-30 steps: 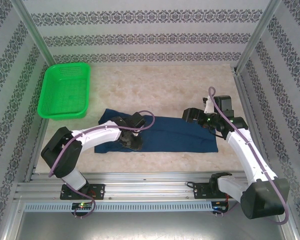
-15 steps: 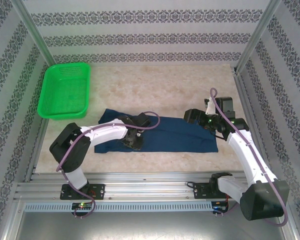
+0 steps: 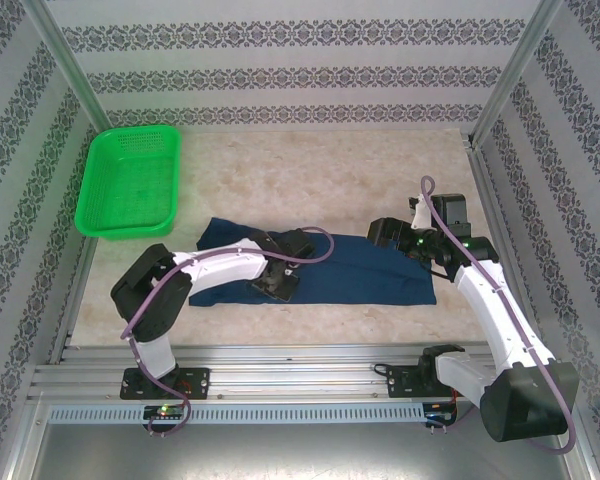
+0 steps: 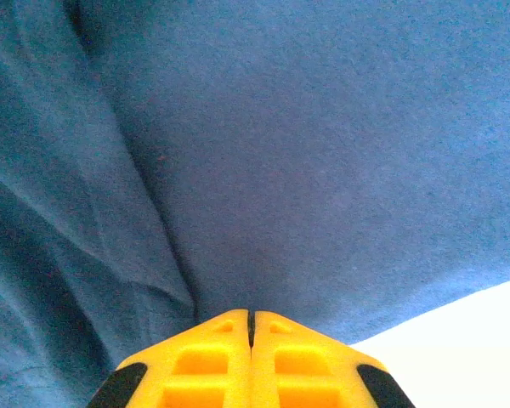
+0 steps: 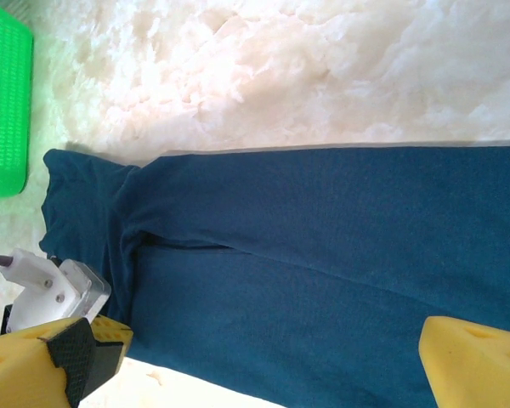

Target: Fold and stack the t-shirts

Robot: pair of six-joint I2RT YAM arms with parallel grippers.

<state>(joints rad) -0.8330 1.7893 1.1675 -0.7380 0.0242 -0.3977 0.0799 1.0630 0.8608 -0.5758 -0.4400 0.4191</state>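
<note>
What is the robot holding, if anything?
The left hand is shut but empty, just over the navy t-shirt, along its near edge. The right hand is open above it, holding nothing.

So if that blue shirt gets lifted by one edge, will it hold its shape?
Probably not: the t-shirt lies flat with soft creases, so it should droop. It looks thin, likely light. Pushed, it would probably bunch up.

Inside a robotics lab's test cell: a left arm (image 3: 215, 265) and a right arm (image 3: 492, 305) stand bolted to an aluminium rail (image 3: 300, 358) at the edge of a marble-look table (image 3: 330, 170), boxed in by metal posts (image 3: 68, 70) and panels (image 3: 300, 50) of patterned wallpaper.
</note>
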